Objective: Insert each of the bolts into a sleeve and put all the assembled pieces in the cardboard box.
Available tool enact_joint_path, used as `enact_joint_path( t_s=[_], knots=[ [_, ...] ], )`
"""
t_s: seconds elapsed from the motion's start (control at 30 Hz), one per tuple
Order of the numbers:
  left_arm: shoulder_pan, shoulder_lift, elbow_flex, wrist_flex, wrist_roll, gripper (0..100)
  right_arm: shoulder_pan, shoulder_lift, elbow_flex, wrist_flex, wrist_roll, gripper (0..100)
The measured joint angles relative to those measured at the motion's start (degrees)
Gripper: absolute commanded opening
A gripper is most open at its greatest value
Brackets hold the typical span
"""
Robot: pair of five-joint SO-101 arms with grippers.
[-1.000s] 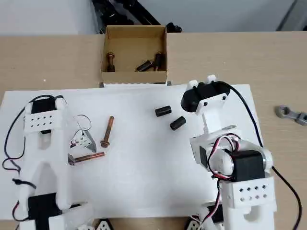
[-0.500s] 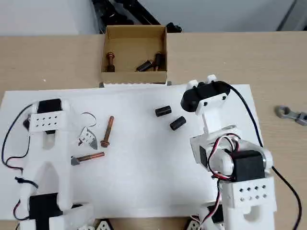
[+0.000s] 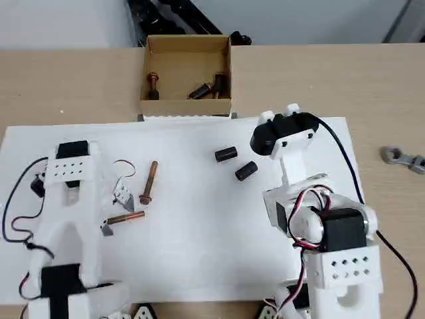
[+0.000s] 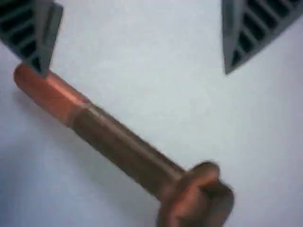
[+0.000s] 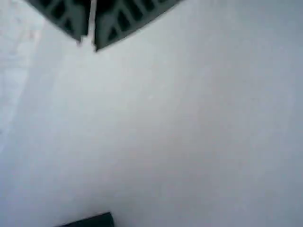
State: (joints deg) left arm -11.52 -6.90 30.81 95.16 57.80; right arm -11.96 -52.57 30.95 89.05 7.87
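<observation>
High view: the cardboard box sits at the far edge of the white sheet, which lies on the wooden table; inside the box lie what look like three put-together pieces, one by its left wall and the others by its right wall. Two loose bolts lie on the sheet near the left arm. The first bolt has its long side running toward the box, with its head at the near end and its tip at the far end; the second bolt lies almost side to side, with its tip pointing toward the middle of the sheet. The left gripper is spread wide and holds nothing.

In the left wrist view, one finger has its tip right at the plain end of the second bolt; the other finger is well apart from it.

Two black sleeves lie on their sides near the right arm; the nearer one is tilted.

In the right wrist view, the right gripper is squeezed closed with nothing in it; part of a sleeve lies apart from it.

A wrench lies on the bare table, far off to the right.
</observation>
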Motion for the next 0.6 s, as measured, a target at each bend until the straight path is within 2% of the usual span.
enact_joint_path(
  t_s=[0.2,0.4,0.47,0.6],
  knots=[
    [-0.09,9.93,-1.32,-3.96,0.0,22,0.0,0.0,0.0,0.0,0.0,0.5],
    [-0.26,11.69,-1.14,-7.03,-1.49,22,0.0,0.0,0.0,0.0,0.0,0.5],
    [-0.26,11.69,-1.05,-7.65,-1.49,18,0.0,0.0,0.0,0.0,0.0,0.5],
    [0.26,11.87,-1.58,-9.23,-1.58,2,0.0,0.0,0.0,0.0,0.0,0.5]
  ],
)
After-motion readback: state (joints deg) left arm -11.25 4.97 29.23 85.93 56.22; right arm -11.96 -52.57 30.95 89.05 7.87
